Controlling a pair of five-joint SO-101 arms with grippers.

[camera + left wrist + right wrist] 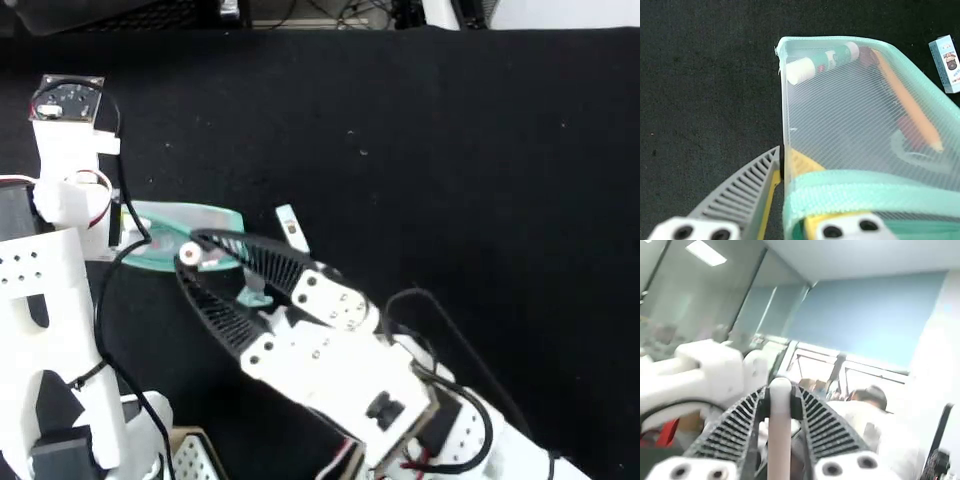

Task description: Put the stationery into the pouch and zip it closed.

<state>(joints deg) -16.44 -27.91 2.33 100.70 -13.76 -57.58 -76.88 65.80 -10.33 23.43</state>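
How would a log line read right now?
left gripper: clamps translucent mint mesh pouch | right gripper: holds pale white-tipped stick over pouch

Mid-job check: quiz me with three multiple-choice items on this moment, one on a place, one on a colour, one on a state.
1. Relative to the pouch, the small box lies: A) inside it B) beside it on the table C) under it.
2. The pencil in the pouch is: A) orange B) black C) blue.
3. The right gripper is: A) open, empty B) shut on a pale stick C) shut on the pouch.
Answers: 1 B, it rests on the black surface outside the pouch; 2 A, orange shows through the pouch wall; 3 B, its fingers clamp the stick.
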